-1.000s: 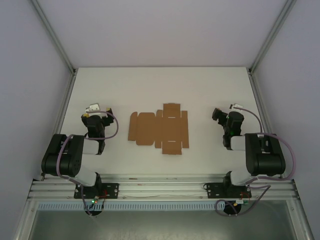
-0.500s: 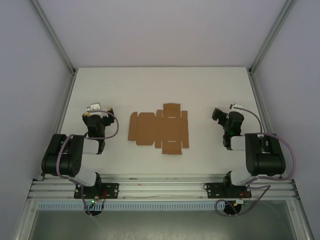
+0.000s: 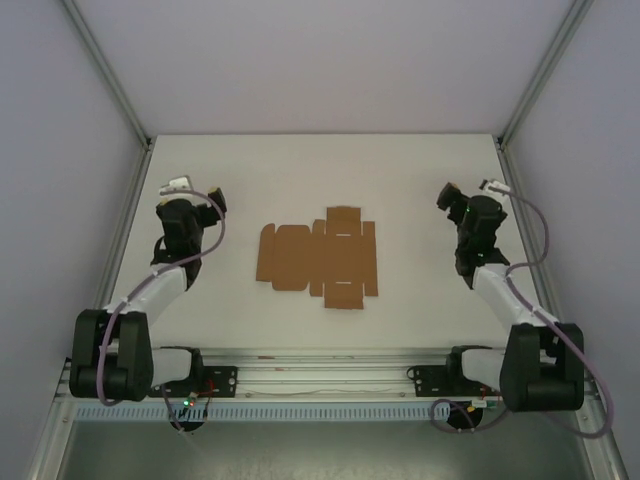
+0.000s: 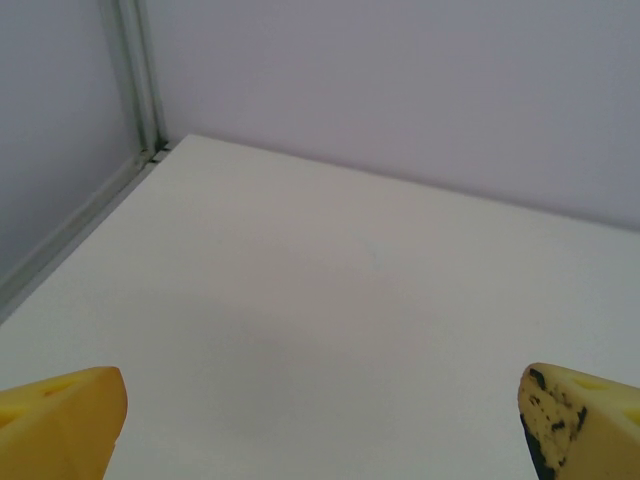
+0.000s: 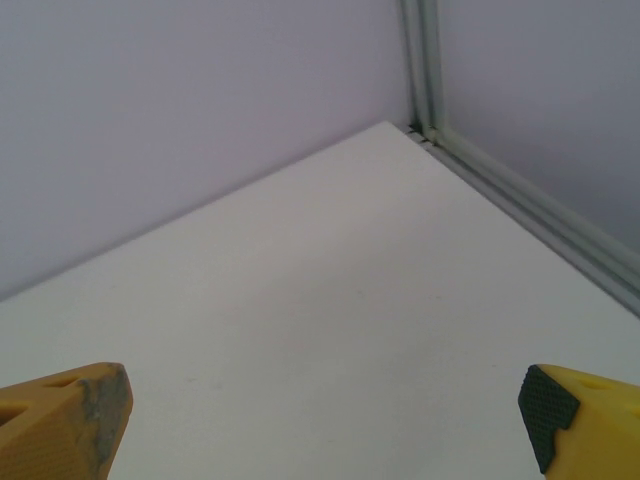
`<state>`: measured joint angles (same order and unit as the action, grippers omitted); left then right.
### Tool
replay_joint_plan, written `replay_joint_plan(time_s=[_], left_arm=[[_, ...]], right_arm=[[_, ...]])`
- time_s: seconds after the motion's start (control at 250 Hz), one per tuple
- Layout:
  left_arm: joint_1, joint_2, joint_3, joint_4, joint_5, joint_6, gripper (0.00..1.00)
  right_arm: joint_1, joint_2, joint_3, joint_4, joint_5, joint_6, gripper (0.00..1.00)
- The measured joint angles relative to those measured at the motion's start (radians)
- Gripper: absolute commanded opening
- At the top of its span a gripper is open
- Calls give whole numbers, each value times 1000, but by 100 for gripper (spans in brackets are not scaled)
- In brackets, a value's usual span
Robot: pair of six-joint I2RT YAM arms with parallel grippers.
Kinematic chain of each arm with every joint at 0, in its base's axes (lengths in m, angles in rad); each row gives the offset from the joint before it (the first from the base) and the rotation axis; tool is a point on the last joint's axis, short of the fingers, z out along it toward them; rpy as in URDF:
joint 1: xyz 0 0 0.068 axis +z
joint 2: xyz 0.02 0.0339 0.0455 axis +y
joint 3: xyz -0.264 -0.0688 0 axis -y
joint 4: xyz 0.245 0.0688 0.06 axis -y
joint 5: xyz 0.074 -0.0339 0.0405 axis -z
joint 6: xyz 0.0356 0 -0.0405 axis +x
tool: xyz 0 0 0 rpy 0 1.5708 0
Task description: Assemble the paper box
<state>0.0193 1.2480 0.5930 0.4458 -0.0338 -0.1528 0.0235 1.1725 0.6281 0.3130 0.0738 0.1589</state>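
Left claw (image 4: 320, 420), right claw (image 5: 320, 420): we are rising higher, both wide open; paper box (image 3: 318, 258) lying flat between.

White table inside a pale, walled enclosure

The white table (image 3: 420, 170) is flat, matte and plain, and a smooth pale lilac back wall (image 3: 320, 60) closes its far side. A grey metal left post (image 3: 107, 70) and right post (image 3: 543, 65) slant up from the far corners. A metal strip (image 3: 130, 215) runs along the left side edge where table meets side wall. A ribbed aluminium rail (image 3: 330, 372) spans the near edge, with a dull grey-green surface (image 3: 320, 450) below it.
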Motion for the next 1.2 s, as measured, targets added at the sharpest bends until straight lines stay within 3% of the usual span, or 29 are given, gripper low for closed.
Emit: replay_joint_plan(time_s=[0.128, 0.208, 0.432, 0.787, 1.199], left_arm=[[-16, -27, 19, -127, 104, -108, 100], [-37, -22, 18, -214, 163, -166, 100], [-99, 96, 34, -390, 340, -259, 100], [-123, 316, 117, -474, 610, -267, 95], [-137, 400, 152, -396, 850, -275, 76]], right_arm=[[137, -15, 66, -169, -48, 71, 85], [232, 8, 106, -274, -82, 121, 72], [436, 239, 205, -398, -254, 229, 46], [460, 504, 212, -426, -336, 346, 34], [459, 559, 250, -368, -336, 399, 30]])
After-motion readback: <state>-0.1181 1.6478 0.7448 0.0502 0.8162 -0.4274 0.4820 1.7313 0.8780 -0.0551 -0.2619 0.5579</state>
